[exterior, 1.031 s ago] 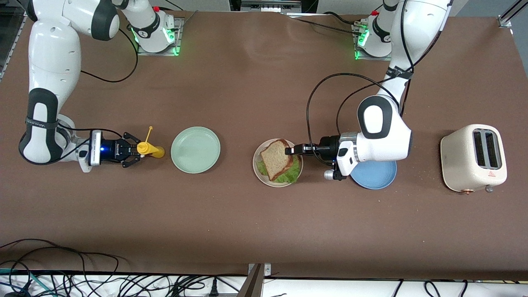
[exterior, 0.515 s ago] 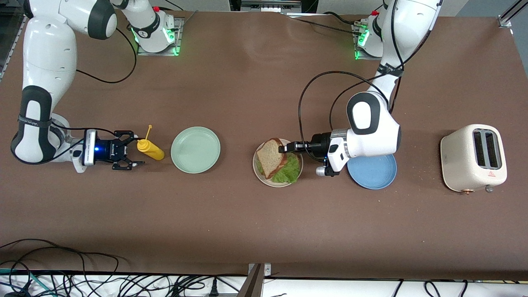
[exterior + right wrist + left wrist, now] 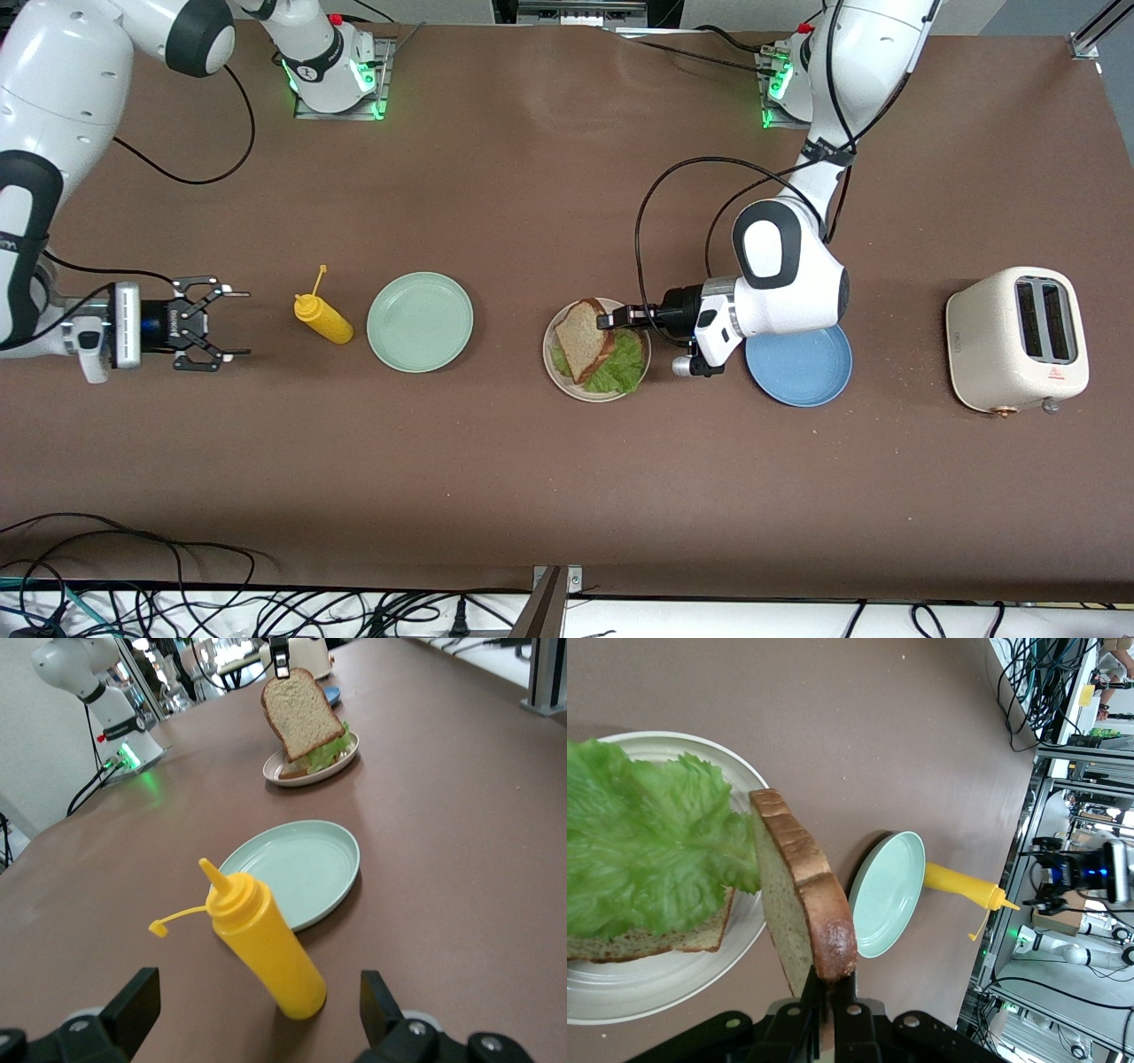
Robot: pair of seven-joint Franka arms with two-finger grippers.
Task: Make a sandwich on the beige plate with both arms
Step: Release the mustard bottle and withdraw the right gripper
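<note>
The beige plate (image 3: 556,370) holds a lower bread slice (image 3: 651,942) with a ruffled lettuce leaf (image 3: 622,365) on it. My left gripper (image 3: 610,318) is shut on the crust edge of a second bread slice (image 3: 580,338) and holds it tilted over the lettuce and plate. In the left wrist view the held slice (image 3: 799,895) stands on edge beside the lettuce (image 3: 647,850), above my left gripper (image 3: 830,992). My right gripper (image 3: 229,322) is open and empty, apart from the plate, toward the right arm's end. In the right wrist view the sandwich (image 3: 304,719) is seen farther off.
A yellow mustard bottle (image 3: 324,319) stands between my right gripper and a mint-green plate (image 3: 420,321); both show in the right wrist view, the bottle (image 3: 266,943) and the plate (image 3: 297,868). A blue plate (image 3: 802,368) lies under the left arm. A cream toaster (image 3: 1017,341) stands at the left arm's end.
My right gripper let go of the mustard bottle and drew back toward the right arm's end. My left gripper shifted the held slice a little farther over the beige plate.
</note>
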